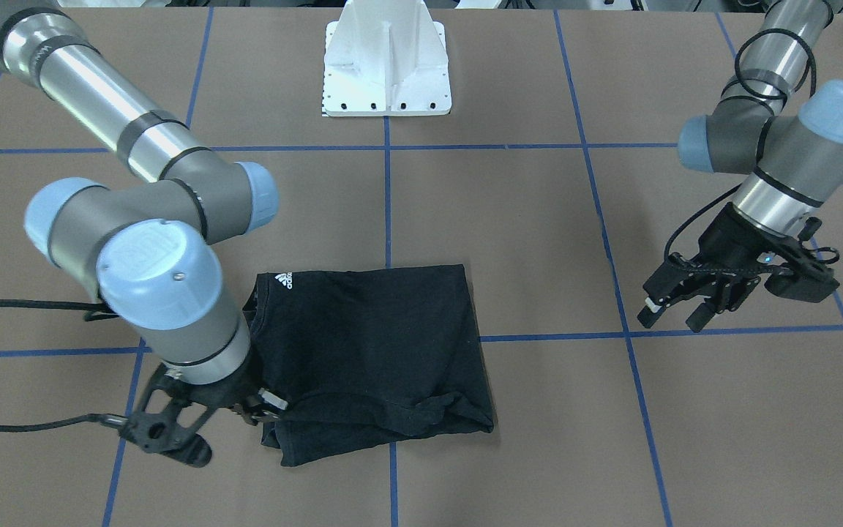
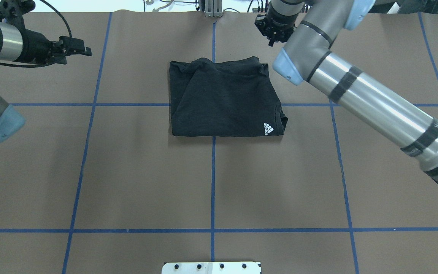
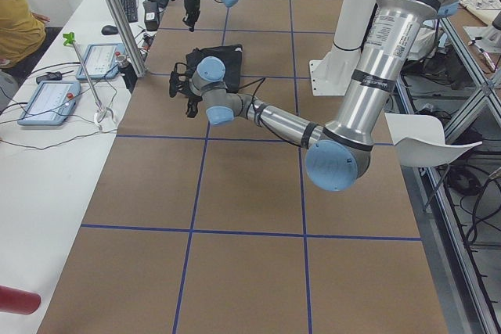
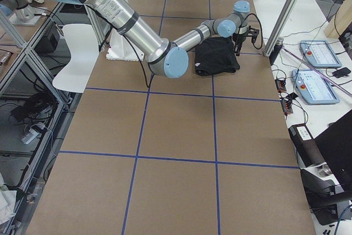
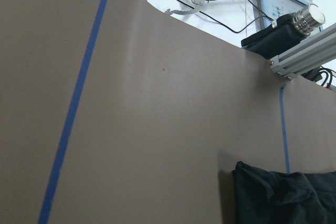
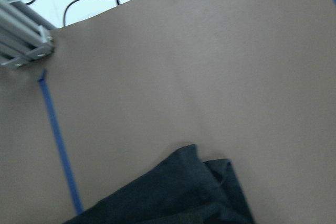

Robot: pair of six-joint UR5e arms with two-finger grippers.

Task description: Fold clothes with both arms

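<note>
Right gripper [image 1: 231, 429]: jaws shut, gripping nothing, just beside the near corner of the T-shirt [image 1: 377, 344]. Left gripper [image 1: 674, 316]: jaws parted, empty, hovering well apart on the shirt's other side. Table [image 1: 538, 241]: brown covering, blue tape grid [image 1: 388, 190]; the shirt lies about its middle. White mounting base [image 1: 388, 66]: far edge. T-shirt: black, folded to a rough rectangle, near hem rumpled, small white logo [image 1: 283, 280] showing.
</note>
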